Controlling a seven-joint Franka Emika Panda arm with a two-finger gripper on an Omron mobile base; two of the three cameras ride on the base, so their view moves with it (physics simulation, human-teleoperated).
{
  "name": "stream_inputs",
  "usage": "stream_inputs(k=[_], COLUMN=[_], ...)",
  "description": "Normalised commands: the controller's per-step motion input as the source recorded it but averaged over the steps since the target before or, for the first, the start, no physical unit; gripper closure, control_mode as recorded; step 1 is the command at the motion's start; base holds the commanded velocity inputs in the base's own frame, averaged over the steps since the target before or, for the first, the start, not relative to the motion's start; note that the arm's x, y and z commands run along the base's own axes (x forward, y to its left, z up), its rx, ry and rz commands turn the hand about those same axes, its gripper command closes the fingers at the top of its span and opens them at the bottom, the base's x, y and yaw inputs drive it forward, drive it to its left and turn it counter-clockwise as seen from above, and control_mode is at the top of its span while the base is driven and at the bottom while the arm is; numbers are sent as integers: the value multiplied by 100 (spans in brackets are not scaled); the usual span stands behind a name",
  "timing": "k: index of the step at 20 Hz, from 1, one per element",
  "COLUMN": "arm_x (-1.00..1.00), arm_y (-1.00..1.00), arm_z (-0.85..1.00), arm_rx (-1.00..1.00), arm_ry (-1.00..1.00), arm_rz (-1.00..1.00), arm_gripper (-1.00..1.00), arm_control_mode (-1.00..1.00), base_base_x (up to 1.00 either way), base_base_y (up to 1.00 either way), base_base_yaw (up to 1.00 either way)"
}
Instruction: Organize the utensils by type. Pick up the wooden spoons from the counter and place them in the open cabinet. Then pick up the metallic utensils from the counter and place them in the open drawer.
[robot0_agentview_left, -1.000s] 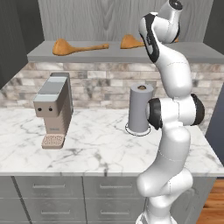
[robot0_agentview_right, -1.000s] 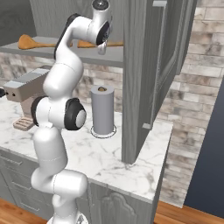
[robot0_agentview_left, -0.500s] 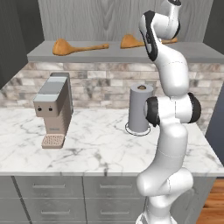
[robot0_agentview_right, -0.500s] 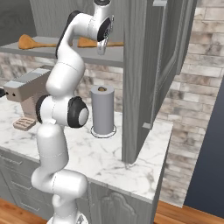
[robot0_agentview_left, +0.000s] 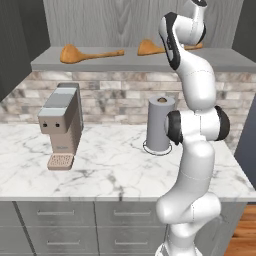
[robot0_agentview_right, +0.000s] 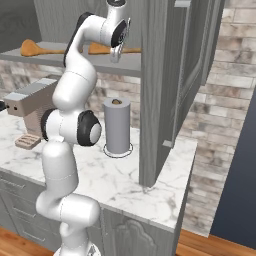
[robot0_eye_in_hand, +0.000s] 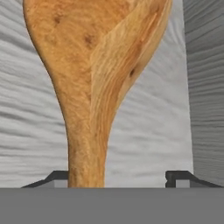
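Two orange-brown wooden spoons lie on the shelf (robot0_agentview_left: 125, 62) of the open cabinet: one at the left (robot0_agentview_left: 75, 53) (robot0_agentview_right: 32, 48), one at the right (robot0_agentview_left: 149, 48) (robot0_agentview_right: 100, 48). My gripper (robot0_agentview_right: 116, 57) hangs over the right spoon's handle, inside the cabinet. In the hand view that spoon (robot0_eye_in_hand: 96, 65) runs up from between my fingertips, bowl far from me. My gripper (robot0_eye_in_hand: 118, 177) is open, with a clear gap beside the handle on the right. The metallic utensils and the open drawer are out of view.
On the white marble counter (robot0_agentview_left: 110, 170) stand a grey coffee machine (robot0_agentview_left: 62, 120) at the left and a paper towel roll (robot0_agentview_left: 160, 125) in the middle. The open cabinet door (robot0_agentview_right: 190, 60) juts out at the right of my arm.
The hand has edged slightly up above the right spoon. Both spoons stay where they lay on the shelf.
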Motion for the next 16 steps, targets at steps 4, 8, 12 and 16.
stream_inputs(k=[4, 8, 12, 16], arm_x=[-10, -25, -35, -37], arm_y=[12, 26, 23, 12], arm_z=[0, 0, 0, 0], arm_rx=[26, 24, 19, 13], arm_ry=[0, -1, -9, -17], arm_rz=[-9, -12, -13, -17], arm_gripper=[-100, -100, -100, -100], arm_control_mode=[-100, -100, -100, -100], base_base_x=[0, 0, 0, 0], base_base_y=[0, 0, 0, 0], base_base_yaw=[0, 0, 0, 0])
